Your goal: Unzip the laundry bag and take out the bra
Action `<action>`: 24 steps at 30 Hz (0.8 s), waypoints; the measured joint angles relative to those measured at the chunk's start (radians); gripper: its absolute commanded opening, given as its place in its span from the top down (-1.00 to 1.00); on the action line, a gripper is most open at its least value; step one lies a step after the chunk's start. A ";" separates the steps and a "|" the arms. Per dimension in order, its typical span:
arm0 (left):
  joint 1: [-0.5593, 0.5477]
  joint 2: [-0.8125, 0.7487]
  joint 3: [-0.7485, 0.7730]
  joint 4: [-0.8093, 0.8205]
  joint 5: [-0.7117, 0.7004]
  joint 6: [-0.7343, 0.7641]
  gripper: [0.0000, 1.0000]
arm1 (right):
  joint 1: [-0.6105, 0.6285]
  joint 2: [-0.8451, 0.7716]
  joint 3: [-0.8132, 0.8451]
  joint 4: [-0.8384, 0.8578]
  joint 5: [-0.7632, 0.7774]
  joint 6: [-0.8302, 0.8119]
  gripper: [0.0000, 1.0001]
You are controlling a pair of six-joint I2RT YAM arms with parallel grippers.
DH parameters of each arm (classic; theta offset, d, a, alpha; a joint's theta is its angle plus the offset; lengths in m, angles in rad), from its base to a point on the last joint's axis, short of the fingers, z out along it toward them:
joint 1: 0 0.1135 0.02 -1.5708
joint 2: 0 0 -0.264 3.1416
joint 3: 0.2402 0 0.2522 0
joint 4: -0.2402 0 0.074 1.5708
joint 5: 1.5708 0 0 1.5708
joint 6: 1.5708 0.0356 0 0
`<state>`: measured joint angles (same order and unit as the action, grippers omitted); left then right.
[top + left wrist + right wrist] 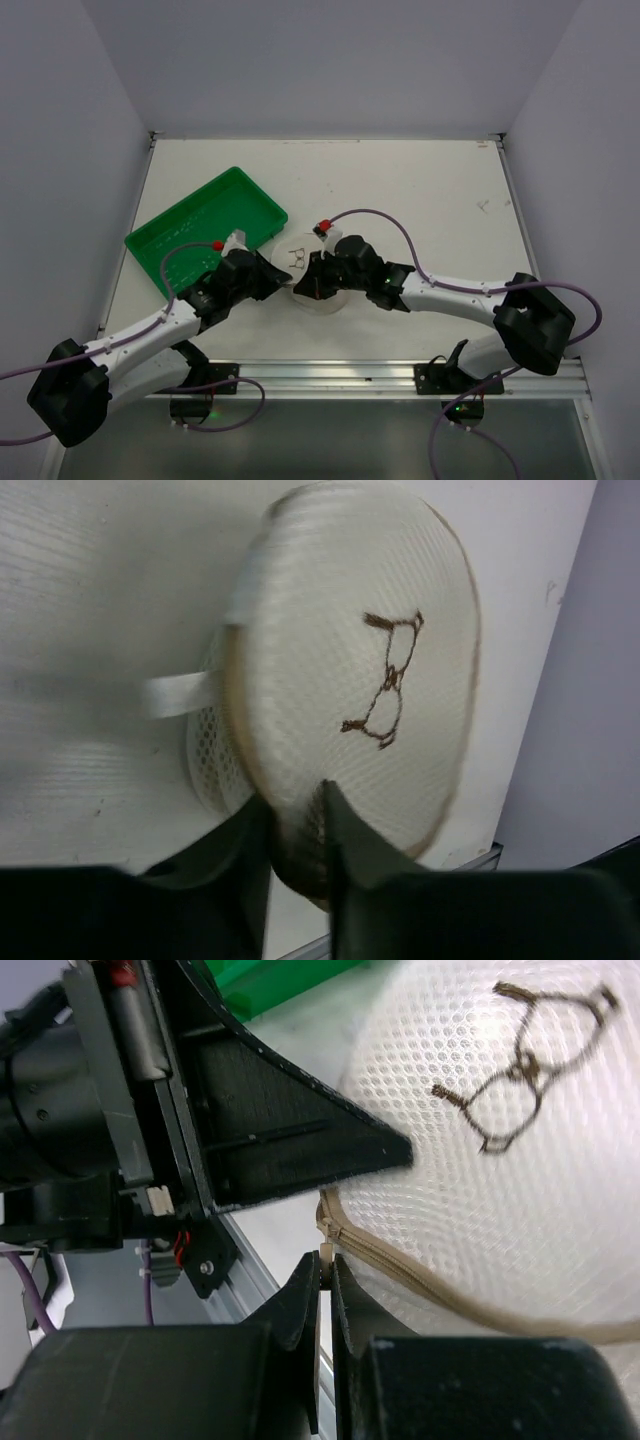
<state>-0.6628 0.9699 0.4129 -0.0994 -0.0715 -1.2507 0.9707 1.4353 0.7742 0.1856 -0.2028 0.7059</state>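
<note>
two robot arms meet over a round, off-white mesh laundry bag (pixel 330 600) on a white table (pixel 420 190). the left gripper (pixel 293 798) has its two fingers narrowed onto the bag's rim, one on each side of the edge. the bag's face and its small dark bra drawing (pixel 388 680) spread out straight ahead of the fingers. this pinch looks meant to anchor the bag so it cannot slide or spin when the zip is pulled. whether this edge is lifted off the table i cannot tell.

the right gripper (pixel 324 1262) is closed almost fully, its fingertips nipping the small zip pull (pixel 326 1247). from there the tan zip (pixel 440 1295) curves away along the rim to that gripper's right. the left gripper's dark finger sits just above the pull, bracing the fabric close to where the pulling would start.

the zip looks closed along the stretch in view, so the unzipping seems not yet begun. the bra cannot be seen through the mesh. a green tray (pixel 205 230) lies just beyond the left gripper, near the bag.
</note>
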 measured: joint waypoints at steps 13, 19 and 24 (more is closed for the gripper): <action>0.024 -0.080 0.007 0.001 0.017 0.041 1.00 | -0.100 -0.336 -0.153 -0.229 0.107 -0.105 1.00; 0.035 -0.053 0.088 0.030 0.123 0.144 1.00 | -0.222 -0.539 -0.201 -0.305 0.058 -0.165 1.00; 0.062 0.092 0.201 0.006 0.159 0.294 0.81 | -0.237 -0.518 -0.201 -0.310 0.010 -0.191 1.00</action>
<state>-0.6010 1.0618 0.6136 -0.0929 0.0879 -0.9569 0.7334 0.9169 0.5735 -0.1246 -0.1928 0.5152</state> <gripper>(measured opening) 0.060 0.029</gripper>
